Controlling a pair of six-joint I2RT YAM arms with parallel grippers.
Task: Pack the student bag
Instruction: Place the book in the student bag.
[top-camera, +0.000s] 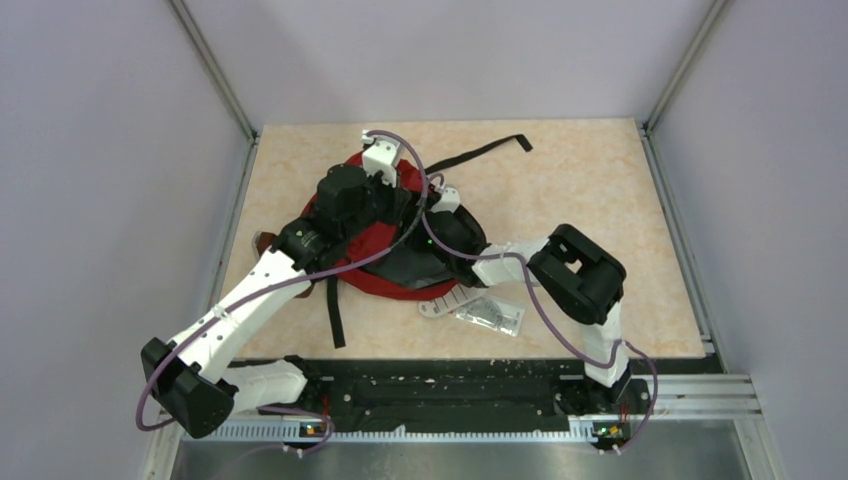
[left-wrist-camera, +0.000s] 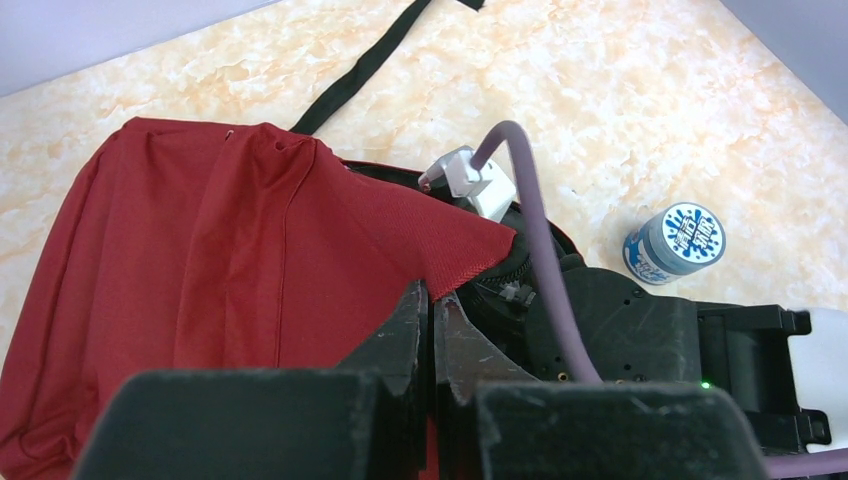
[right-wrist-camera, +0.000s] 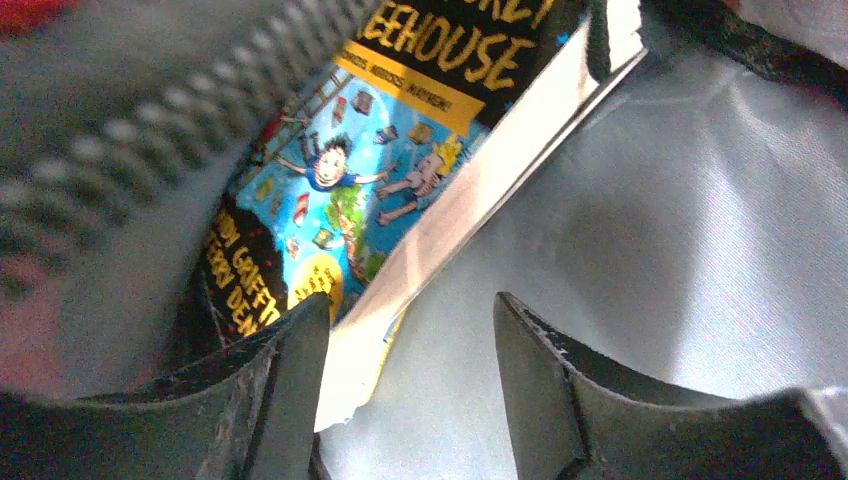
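The red student bag (top-camera: 372, 262) lies mid-table under both arms. My left gripper (left-wrist-camera: 432, 305) is shut on the edge of the bag's red fabric flap (left-wrist-camera: 440, 235) and holds it up beside the black zipper opening; in the top view it sits over the bag (top-camera: 403, 190). My right arm reaches into the opening (top-camera: 452, 238). Inside, my right gripper (right-wrist-camera: 410, 325) is open against the grey lining (right-wrist-camera: 680, 210). A colourful "Treehouse" book (right-wrist-camera: 330, 190) leans inside the bag, its lower corner by my left finger (right-wrist-camera: 295, 370).
A white flat item (top-camera: 440, 305) and a clear plastic packet (top-camera: 492, 316) lie in front of the bag. A blue-and-white tub (left-wrist-camera: 675, 240) stands to the right of the bag. A black strap (top-camera: 490, 151) trails toward the back. A brown pouch (top-camera: 262, 240) peeks out at the left.
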